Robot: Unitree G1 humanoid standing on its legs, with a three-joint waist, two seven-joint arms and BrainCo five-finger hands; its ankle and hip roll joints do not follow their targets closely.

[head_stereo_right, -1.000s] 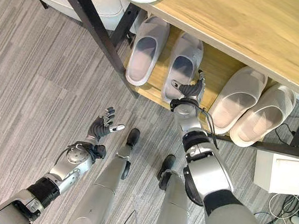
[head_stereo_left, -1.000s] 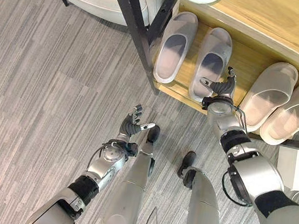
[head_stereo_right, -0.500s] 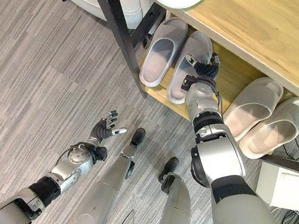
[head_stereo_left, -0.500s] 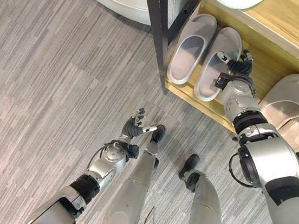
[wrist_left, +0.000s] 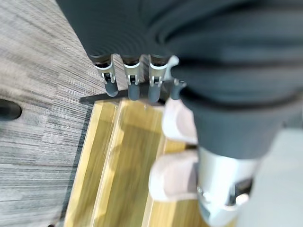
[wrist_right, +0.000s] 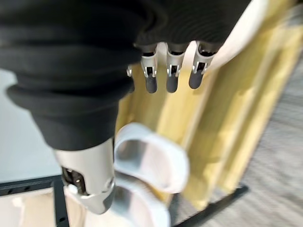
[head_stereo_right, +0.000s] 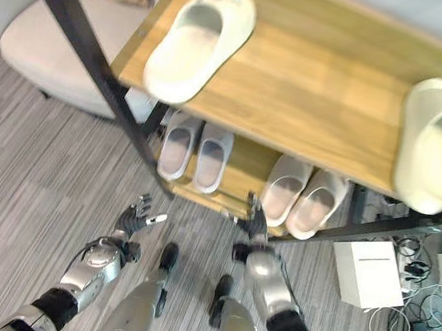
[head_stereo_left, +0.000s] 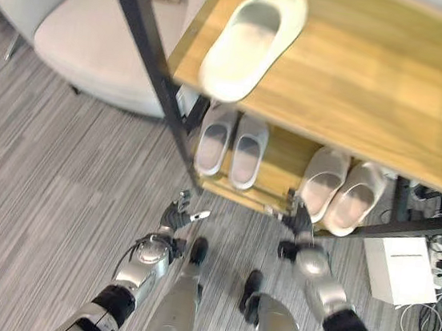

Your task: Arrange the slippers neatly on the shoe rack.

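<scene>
Right hand (head_stereo_left: 298, 223) hovers just in front of the rack's (head_stereo_left: 360, 86) lower shelf, fingers straight and loosely spread, holding nothing; in its wrist view the dark fingertips (wrist_right: 171, 83) point at the yellow shelf boards. Left hand (head_stereo_left: 176, 218) hangs over the grey floor (head_stereo_left: 48, 193), off to the side of the right one and a little short of the rack's dark post (head_stereo_left: 148, 68), fingers relaxed and open, thumb out, also empty.

Just beyond the right hand, touching or nearly so, sits a beige pair (head_stereo_left: 339, 192) on the lower shelf, side by side, long axes running front to back with a slight slant, heels at the front edge and toes pointing into the rack. Beyond the left hand, near the post, a paler grey pair (head_stereo_left: 232, 141) lies parallel on the same shelf, pointing the same way, heels slightly overhanging the edge.

Farther up, on the top shelf, a single white slipper (head_stereo_left: 252, 40) lies above the grey pair, long axis angled, its heel past the front edge. Another white slipper (head_stereo_right: 439, 148) lies at the opposite end of that shelf, well apart from the first, heel hanging over the front.

Past the post stands a cushioned chair (head_stereo_left: 84, 28); a white box (head_stereo_left: 398, 268) sits on the floor beside the right hand.
</scene>
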